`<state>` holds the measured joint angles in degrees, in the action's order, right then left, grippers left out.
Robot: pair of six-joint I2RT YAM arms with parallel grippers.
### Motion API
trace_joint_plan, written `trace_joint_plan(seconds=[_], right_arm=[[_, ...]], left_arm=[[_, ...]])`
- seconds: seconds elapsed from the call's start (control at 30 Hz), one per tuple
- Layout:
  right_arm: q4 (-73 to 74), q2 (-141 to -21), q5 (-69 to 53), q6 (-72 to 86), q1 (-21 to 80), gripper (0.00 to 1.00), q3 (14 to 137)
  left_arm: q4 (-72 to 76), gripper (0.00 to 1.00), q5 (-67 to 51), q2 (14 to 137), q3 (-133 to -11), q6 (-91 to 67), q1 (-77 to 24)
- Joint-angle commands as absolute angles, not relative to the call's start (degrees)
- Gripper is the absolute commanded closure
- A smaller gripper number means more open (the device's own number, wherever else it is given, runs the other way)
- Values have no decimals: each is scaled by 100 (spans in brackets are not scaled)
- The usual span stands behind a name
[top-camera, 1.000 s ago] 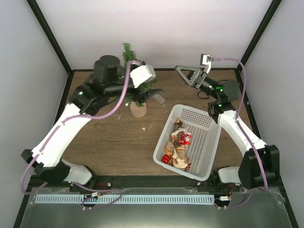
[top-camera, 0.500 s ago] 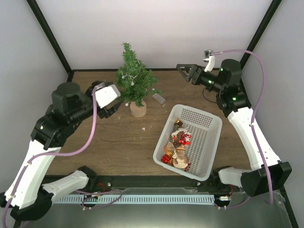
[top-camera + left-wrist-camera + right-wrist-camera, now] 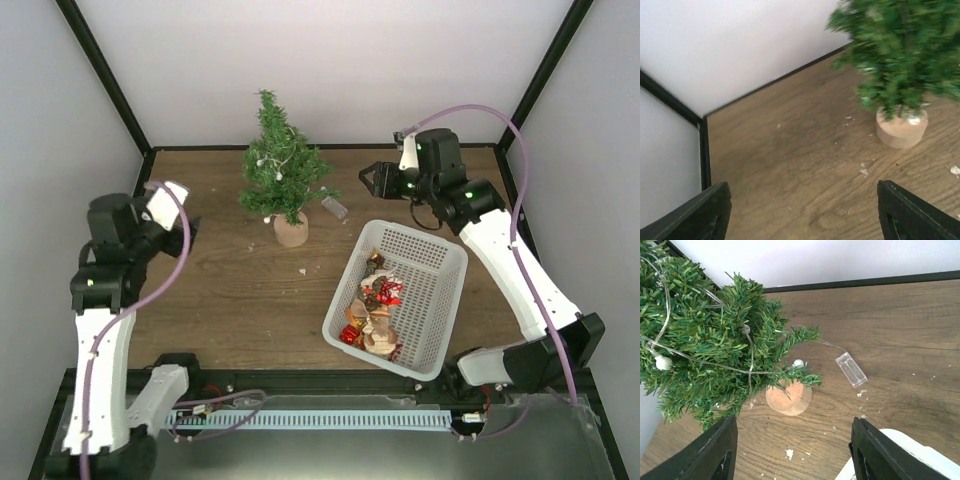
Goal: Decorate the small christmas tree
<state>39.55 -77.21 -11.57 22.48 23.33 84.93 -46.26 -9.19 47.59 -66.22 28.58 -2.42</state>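
Observation:
The small christmas tree (image 3: 281,165) stands upright on its round tan base (image 3: 291,231) at the back middle of the table, with a thin light string and white beads (image 3: 663,362) wound through its branches. The string's clear battery box (image 3: 851,369) lies on the wood to the right of the base. My left gripper (image 3: 183,229) is open and empty, well left of the tree; in its wrist view the tree (image 3: 900,55) is at the upper right. My right gripper (image 3: 371,181) hovers right of the tree, open and empty, above the table.
A white slotted basket (image 3: 441,282) holding red, gold and tan ornaments (image 3: 374,310) sits at the front right; its corner (image 3: 910,455) shows by my right finger. Small white flecks (image 3: 304,270) dot the wood. Black frame posts and white walls close in the table.
My left arm has pulled away from the tree, back toward the left front. The right arm has come down, its jaws narrowing a little.

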Motion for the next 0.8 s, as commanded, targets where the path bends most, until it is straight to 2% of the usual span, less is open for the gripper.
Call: trace_joint_plan(seconds=[0.0, 0.1, 0.2, 0.37, 0.5, 0.63, 0.77], right_arm=[[4515, -7726, -325, 2026, 2461, 45, 8891], [4588, -7629, -210, 2052, 2461, 45, 8696], [4491, -7441, -328, 2162, 2461, 44, 8275], [4668, -7341, -530, 2565, 2418, 44, 7548], [4711, -7155, -1201, 2878, 2232, 44, 6753], [4797, -7059, -1667, 2997, 2106, 45, 6158], [4882, -7111, -2050, 3052, 2101, 45, 5839]], left_arm=[[-5124, 20, -2971, 5380, -6969, 2152, 1491], [-5779, 22, -4744, 6147, -7149, 2202, 2792], [-6649, 23, -6306, 6686, -7149, 3036, 3579], [-6839, 23, -6945, 6698, -6556, 3317, 3648], [-6796, 23, -6805, 6590, -6313, 3451, 3501], [-5852, 22, -5521, 5983, -5844, 2751, 2728], [-5324, 21, -4952, 5750, -5490, 2261, 1968]])
